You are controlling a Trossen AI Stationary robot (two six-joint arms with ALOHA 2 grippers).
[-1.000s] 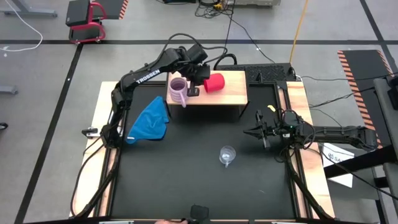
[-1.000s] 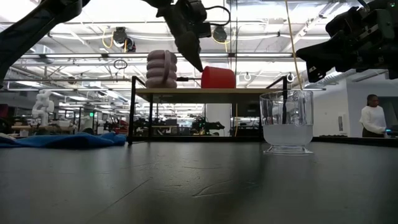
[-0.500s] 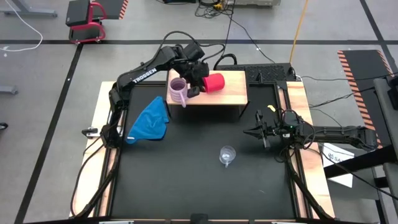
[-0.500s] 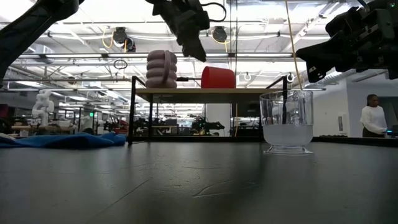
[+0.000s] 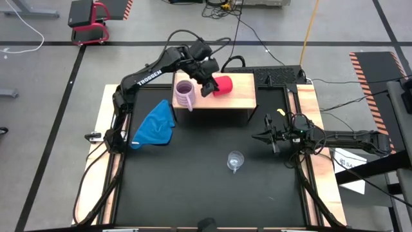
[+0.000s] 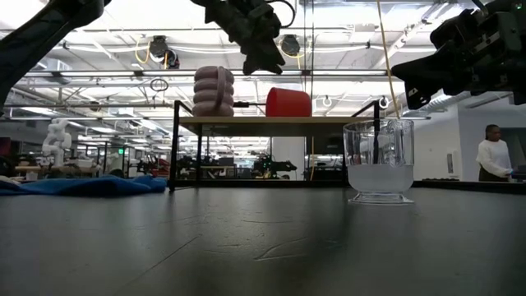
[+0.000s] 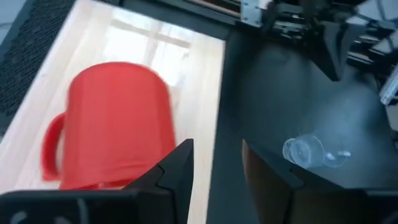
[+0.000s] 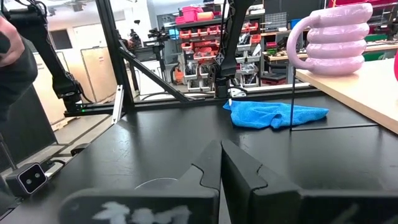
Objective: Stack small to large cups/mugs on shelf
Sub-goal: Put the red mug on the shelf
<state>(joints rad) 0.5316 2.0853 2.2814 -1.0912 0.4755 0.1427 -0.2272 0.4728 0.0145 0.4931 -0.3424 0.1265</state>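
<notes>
Hovering over the low light-wood shelf on dark legs, the left pincer has its two dark fingers spread, with nothing between them. In its own wrist view the fingers frame the edge of the shelf board, and the mid-sized red mug lies just past one fingertip (apart from it, as far as the view shows). From above, that red mug lies on its side on the shelf, close beside the pincer. The ribbed lilac-pink mug stands upright on the same shelf, toward the left arm's side, near the red mug but not touching it; the level view shows a clear gap between the two.

On the black counter to the left of the shelf lies a crumpled blue cloth. The small clear glass cup stands upright on the counter, well apart from the shelf and nearer the front edge; in the level view it rises large in front of the shelf's right legs.

The right pincer waits above the counter's right side, between the shelf and the glass cup, its fingers pressed together on nothing. A person in a white top stands in the room far behind.
</notes>
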